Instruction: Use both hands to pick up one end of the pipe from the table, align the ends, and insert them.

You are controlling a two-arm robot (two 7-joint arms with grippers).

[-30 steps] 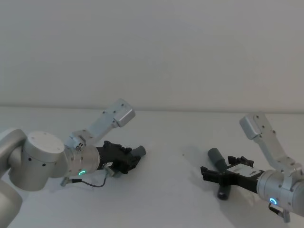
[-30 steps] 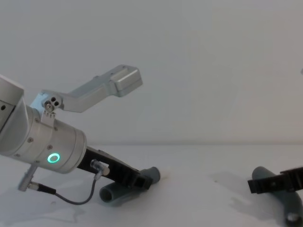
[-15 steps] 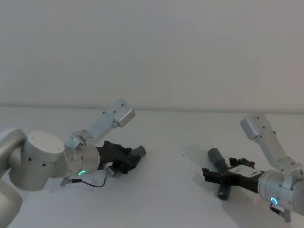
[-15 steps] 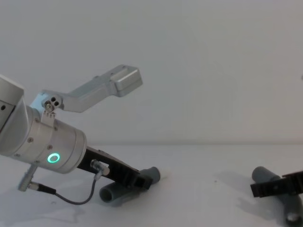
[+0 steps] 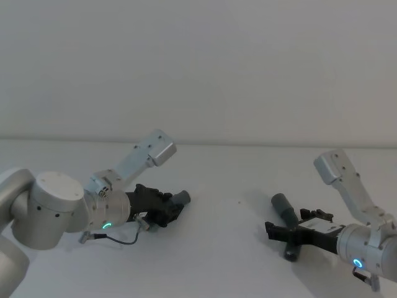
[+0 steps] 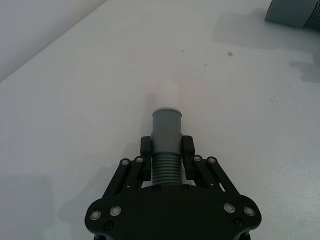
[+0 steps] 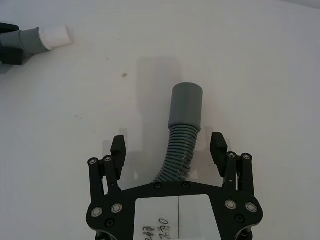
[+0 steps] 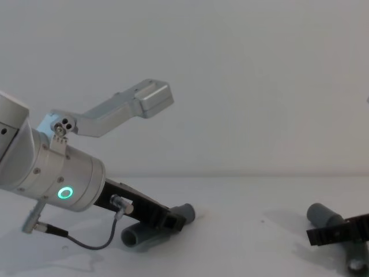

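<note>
Slipped slightly back over the plain white bench (image 5: 223, 186), the black two-finger right claw (image 7: 167, 144) gapes wide astride its ribbed dark grey pipe piece (image 7: 177, 155), lying collar-forward. Left claw (image 6: 166, 150) clamps the other ribbed piece (image 6: 166, 125), white tip (image 7: 55, 35) pointing rightward.

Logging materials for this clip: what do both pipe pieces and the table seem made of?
Left pipe piece, clamped in the left pincer: likely flexible grey plastic, matte, ribbed body, smooth collar, white tip. Right pipe piece, inside the open right pincer: same look. Table: white matte surface, material unclear.
</note>
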